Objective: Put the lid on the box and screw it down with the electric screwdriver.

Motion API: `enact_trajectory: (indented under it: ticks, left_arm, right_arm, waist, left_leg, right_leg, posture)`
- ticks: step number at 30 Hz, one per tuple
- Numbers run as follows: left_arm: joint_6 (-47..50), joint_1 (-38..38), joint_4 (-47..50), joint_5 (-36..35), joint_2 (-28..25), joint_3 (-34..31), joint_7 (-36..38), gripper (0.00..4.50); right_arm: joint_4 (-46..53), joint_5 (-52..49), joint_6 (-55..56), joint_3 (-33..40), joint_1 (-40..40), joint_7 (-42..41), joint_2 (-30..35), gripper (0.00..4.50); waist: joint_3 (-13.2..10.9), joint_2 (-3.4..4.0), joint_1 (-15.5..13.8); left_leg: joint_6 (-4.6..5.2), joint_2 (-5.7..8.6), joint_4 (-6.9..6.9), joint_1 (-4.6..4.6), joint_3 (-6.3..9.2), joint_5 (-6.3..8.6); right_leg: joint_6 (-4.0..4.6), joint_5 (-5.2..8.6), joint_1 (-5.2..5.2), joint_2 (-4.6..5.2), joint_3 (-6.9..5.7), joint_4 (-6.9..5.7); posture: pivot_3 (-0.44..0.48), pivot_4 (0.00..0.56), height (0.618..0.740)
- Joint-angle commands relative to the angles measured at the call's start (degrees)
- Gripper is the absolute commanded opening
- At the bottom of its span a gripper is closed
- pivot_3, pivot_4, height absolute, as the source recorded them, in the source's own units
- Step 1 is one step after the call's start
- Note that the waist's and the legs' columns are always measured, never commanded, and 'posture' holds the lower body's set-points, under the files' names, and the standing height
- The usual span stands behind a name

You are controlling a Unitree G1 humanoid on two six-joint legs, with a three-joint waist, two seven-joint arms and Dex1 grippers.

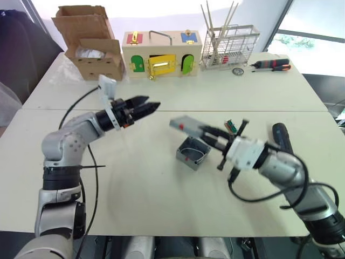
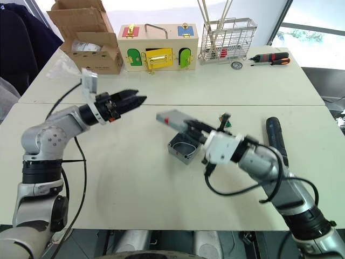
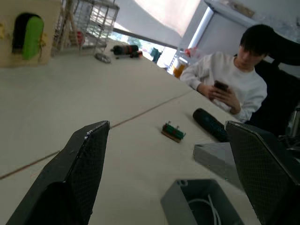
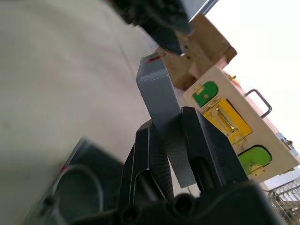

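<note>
Right pincer (image 1: 207, 131) pinches the lid (image 1: 183, 124) just above the box (image 1: 192, 152); left pincer (image 1: 145, 106) spread.

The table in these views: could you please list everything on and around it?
lid: one, grey, held above the box
box: one, grey, open, table centre
electric screwdriver: one, black, lying at right
green part: one, beyond the box
wooden box: one, coloured doors, far edge
cardboard carton: one, brown, far left
wire rack: one, far right
hand screwdriver: one, red-black, far right
person: one, white top, seated beside the table
left gripper: fingers open
right gripper: fingers clamping lid
</note>
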State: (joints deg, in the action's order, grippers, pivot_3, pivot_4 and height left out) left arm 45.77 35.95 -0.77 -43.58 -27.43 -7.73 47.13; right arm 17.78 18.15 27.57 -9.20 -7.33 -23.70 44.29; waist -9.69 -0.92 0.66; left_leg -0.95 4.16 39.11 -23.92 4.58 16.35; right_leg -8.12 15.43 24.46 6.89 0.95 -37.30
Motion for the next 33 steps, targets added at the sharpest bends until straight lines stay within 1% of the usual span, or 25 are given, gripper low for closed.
enact_trajectory:
  ticks: [1, 5, 6, 7, 8, 12, 18, 26, 33]
  left_arm:
    - [-1.4, 1.9, 2.0, 0.9, -0.5, 0.8, 1.2, 4.04]
    - [-2.7, 3.5, -0.6, 2.8, 0.9, 3.1, 2.3, 4.04]
    - [-3.3, 3.9, -1.4, 3.4, 1.5, 4.0, 2.9, 3.51]
    - [-3.7, 4.2, -1.9, 3.8, 1.8, 4.7, 3.9, 3.22]
    - [-4.0, 4.4, -2.2, 4.1, 2.0, 5.5, 4.8, 2.77]
    - [-4.6, 5.3, -2.7, 5.3, 2.2, 7.2, 6.8, 0.71]
    - [-5.5, 5.9, -3.0, 7.7, 2.7, 10.2, 9.6, 0.71]
    - [-8.1, 5.7, -4.3, 11.6, 3.8, 14.2, 11.8, 0.71]
    - [-9.1, 5.0, -2.8, 13.5, 4.3, 16.8, 13.6, 0.71]
  right_arm:
    - [-4.1, 7.9, 9.5, 1.5, 0.3, 6.5, -0.5, 0.12]
    - [-9.3, 13.3, 13.0, 1.7, -0.8, 11.4, -1.9, 0.12]
    - [-10.5, 14.4, 13.8, 1.6, -1.2, 12.4, -2.2, 0.12]
    - [-11.4, 15.5, 14.5, 1.4, -1.5, 13.4, -2.4, 0.12]
    - [-12.1, 16.4, 15.0, 1.3, -1.7, 14.1, -2.6, 0.12]
    - [-13.8, 17.7, 16.4, 1.3, -1.8, 15.5, -3.2, 0.12]
    - [-13.8, 20.7, 17.7, 1.4, -0.4, 17.8, -3.1, 0.12]
    - [-14.5, 22.9, 17.8, 0.1, 0.4, 17.9, -3.1, 0.12]
    - [-15.5, 25.8, 17.8, -1.1, 0.4, 19.0, -2.9, 0.12]
  waist:
    - [0.0, 0.00, 0.1]
    - [0.0, 0.01, 0.1]
    - [0.0, 0.01, 0.0]
    - [0.0, 0.00, 0.0]
    - [0.0, 0.01, 0.0]
    - [0.0, 0.01, 0.1]
    - [0.0, 0.01, 0.1]
    - [0.0, 0.01, 0.1]
    - [0.0, 0.02, 0.1]
  left_leg:
    - [-0.01, -0.03, -0.02, 0.05, -0.03, -0.01]
    - [-0.03, -0.07, -0.13, 0.15, -0.03, -0.01]
    - [-0.03, -0.07, -0.14, 0.15, -0.02, -0.01]
    - [-0.03, -0.06, -0.14, 0.15, -0.02, -0.01]
    - [-0.03, -0.05, -0.14, 0.15, -0.02, -0.01]
    - [-0.03, -0.05, -0.16, 0.15, -0.02, -0.01]
    - [-0.03, -0.05, -0.15, 0.15, -0.03, -0.01]
    - [-0.02, -0.05, -0.14, 0.16, -0.02, -0.01]
    - [-0.02, -0.05, -0.14, 0.17, -0.02, -0.01]
  right_leg:
    - [0.00, 0.00, 0.00, -0.04, 0.01, -0.01]
    - [0.01, 0.00, -0.03, -0.08, 0.02, -0.02]
    - [0.01, 0.00, -0.04, -0.08, 0.02, -0.02]
    - [0.01, 0.00, -0.05, -0.08, 0.02, -0.01]
    - [0.01, 0.00, -0.06, -0.08, 0.03, 0.00]
    - [0.01, 0.00, -0.06, -0.08, 0.03, 0.01]
    - [0.01, 0.00, -0.08, -0.08, 0.04, 0.01]
    - [0.01, 0.00, -0.09, -0.08, 0.04, 0.01]
    - [0.01, 0.00, -0.11, -0.08, 0.04, 0.00]
  posture:
    - [0.000, 0.150, 0.730]
    - [0.000, 0.150, 0.730]
    - [0.000, 0.150, 0.730]
    - [0.000, 0.150, 0.730]
    - [0.000, 0.150, 0.730]
    - [0.000, 0.150, 0.730]
    - [0.000, 0.150, 0.730]
    - [0.000, 0.150, 0.730]
    - [0.000, 0.150, 0.730]
